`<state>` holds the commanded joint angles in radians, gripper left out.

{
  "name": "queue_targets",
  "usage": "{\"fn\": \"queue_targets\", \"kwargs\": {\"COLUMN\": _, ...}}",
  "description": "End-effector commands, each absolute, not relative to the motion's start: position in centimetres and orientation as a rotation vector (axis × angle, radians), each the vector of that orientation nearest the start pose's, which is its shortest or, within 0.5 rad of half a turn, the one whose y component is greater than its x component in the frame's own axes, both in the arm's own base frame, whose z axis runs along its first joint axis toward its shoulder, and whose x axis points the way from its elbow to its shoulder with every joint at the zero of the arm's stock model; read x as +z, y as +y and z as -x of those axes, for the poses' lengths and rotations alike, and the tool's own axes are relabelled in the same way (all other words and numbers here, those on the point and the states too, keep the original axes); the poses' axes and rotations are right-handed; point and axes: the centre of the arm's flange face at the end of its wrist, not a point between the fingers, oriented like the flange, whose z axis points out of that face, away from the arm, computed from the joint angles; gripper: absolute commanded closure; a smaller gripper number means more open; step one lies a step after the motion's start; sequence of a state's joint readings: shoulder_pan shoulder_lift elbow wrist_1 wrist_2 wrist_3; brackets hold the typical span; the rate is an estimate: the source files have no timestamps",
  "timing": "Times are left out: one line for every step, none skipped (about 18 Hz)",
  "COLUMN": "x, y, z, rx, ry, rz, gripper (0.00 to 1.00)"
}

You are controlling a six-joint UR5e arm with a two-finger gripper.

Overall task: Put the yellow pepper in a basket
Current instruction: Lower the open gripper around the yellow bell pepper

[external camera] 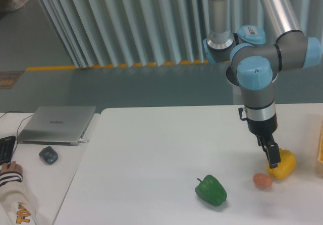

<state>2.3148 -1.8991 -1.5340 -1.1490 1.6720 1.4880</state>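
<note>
Our end effector (273, 159) hovers over the glossy yellow bell pepper (283, 165); whether the gripper is open or shut is unclear. We should clamp squarely, then carry toward the yellow-orange basket sliver (320, 144) at three o'clock.

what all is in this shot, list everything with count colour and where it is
yellow pepper: 1, bright yellow, right side of the table, under the gripper
green pepper: 1, green, front middle of the table
egg-shaped thing: 1, orange-brown, between the two peppers, close beside the yellow one
basket: 1, yellow-orange, only a sliver at the right edge of the picture
table: 1, white, fills the lower part of the picture
laptop: 1, silver, closed, on the side desk at left
mouse: 1, dark grey, in front of the laptop
keyboard: 1, black, left edge, partly cut off
person's hand: 1, in a white sleeve, bottom left corner
arm: 1, grey with light blue joints, upper right
gripper: 1, black, above the yellow pepper; open or shut cannot be told
</note>
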Motion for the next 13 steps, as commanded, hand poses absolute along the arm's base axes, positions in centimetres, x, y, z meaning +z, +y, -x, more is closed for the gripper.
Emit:
{"fn": "queue_targets", "kwargs": {"x": 36.6, "y": 54.4, "z": 33.0, "rx": 0.255, "ry": 1.148, "rz": 2.951, "gripper": 0.00}}
{"fn": "queue_targets", "kwargs": {"x": 36.6, "y": 54.5, "z": 32.9, "rx": 0.254, "ry": 1.145, "rz": 2.950, "gripper": 0.00}}
{"fn": "queue_targets", "kwargs": {"x": 36.5, "y": 54.5, "z": 32.9, "rx": 0.251, "ry": 1.134, "rz": 2.954, "gripper": 0.00}}
{"fn": "queue_targets", "kwargs": {"x": 36.4, "y": 54.5, "z": 32.9, "rx": 0.249, "ry": 1.114, "rz": 2.961, "gripper": 0.00}}
{"fn": "queue_targets", "kwargs": {"x": 36.2, "y": 54.6, "z": 32.9, "rx": 0.245, "ry": 1.094, "rz": 2.969, "gripper": 0.00}}
{"fn": "queue_targets", "kwargs": {"x": 36.3, "y": 54.6, "z": 32.9, "rx": 0.247, "ry": 1.086, "rz": 2.970, "gripper": 0.00}}
{"fn": "queue_targets", "kwargs": {"x": 36.2, "y": 54.6, "z": 32.8, "rx": 0.244, "ry": 1.086, "rz": 2.970, "gripper": 0.00}}
{"fn": "queue_targets", "kwargs": {"x": 36.1, "y": 54.8, "z": 32.7, "rx": 0.242, "ry": 1.089, "rz": 2.970, "gripper": 0.00}}
{"fn": "queue_targets", "kwargs": {"x": 36.1, "y": 55.0, "z": 32.3, "rx": 0.242, "ry": 1.089, "rz": 2.971, "gripper": 0.00}}
{"fn": "queue_targets", "kwargs": {"x": 35.9, "y": 55.0, "z": 32.3, "rx": 0.237, "ry": 1.060, "rz": 2.980, "gripper": 0.00}}
{"fn": "queue_targets", "kwargs": {"x": 35.8, "y": 55.1, "z": 32.3, "rx": 0.234, "ry": 1.034, "rz": 2.987, "gripper": 0.00}}
{"fn": "queue_targets", "kwargs": {"x": 35.6, "y": 55.0, "z": 32.2, "rx": 0.225, "ry": 1.014, "rz": 2.993, "gripper": 0.00}}
{"fn": "queue_targets", "kwargs": {"x": 35.3, "y": 54.9, "z": 32.1, "rx": 0.223, "ry": 0.999, "rz": 2.995, "gripper": 0.00}}
